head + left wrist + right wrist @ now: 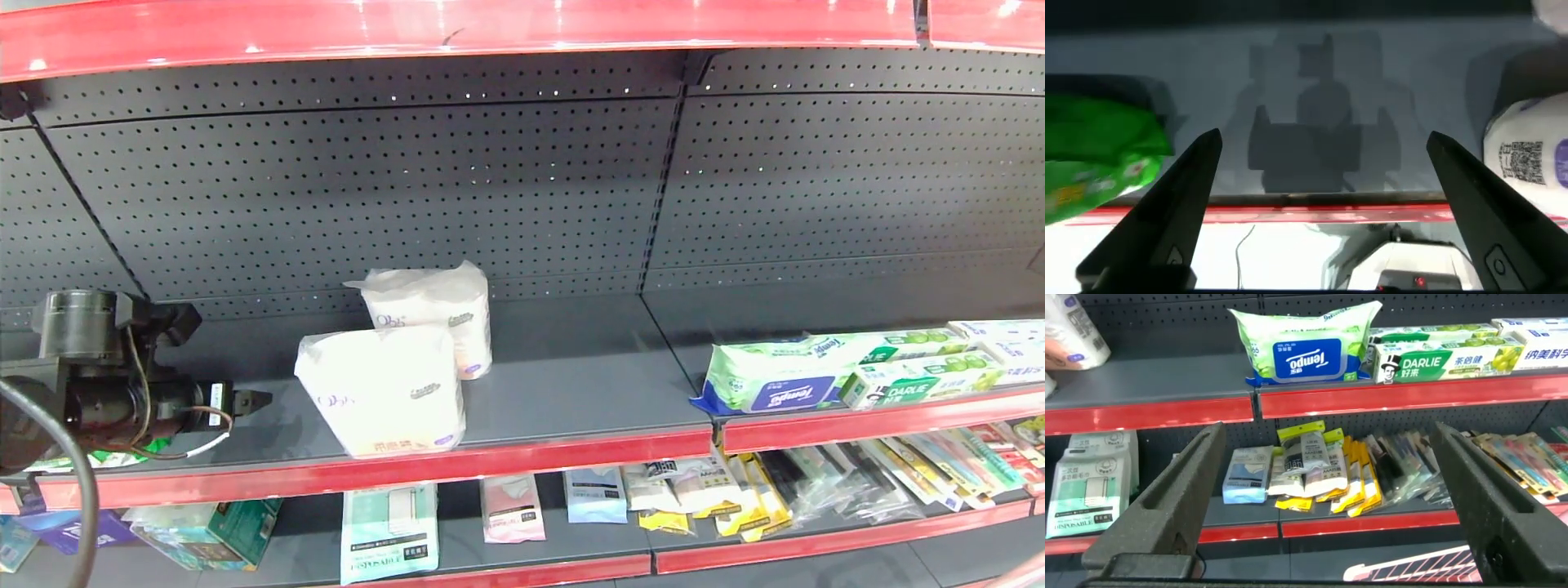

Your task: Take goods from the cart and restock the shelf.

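- Shelf (571, 359): flat dark grey metal board with a glossy red strip along the front edge and a perforated panel at the back.
- Two white packs, soft and pillow-shaped in crinkled plastic wrap, both upright. Front pack (382, 390) stands at the shelf's front edge. Rear pack (433, 314) stands close behind it, nearer the back panel.
- Left tool (1324, 139): black tapered fingers spread wide with nothing between them, low over the front edge toward the shelf's left end. The front pack stands to its right, near but not touched.
- Glossy green pack (1094, 167) lies on the tool's other side.
- Right tool (1328, 429): matte black fingers apart and empty, out in front of the shelf, well apart from the white packs.
- Wipes pack (775, 371), soft and green-white, and long toothpaste boxes (922, 380) lie at the front edge of the right-hand section.
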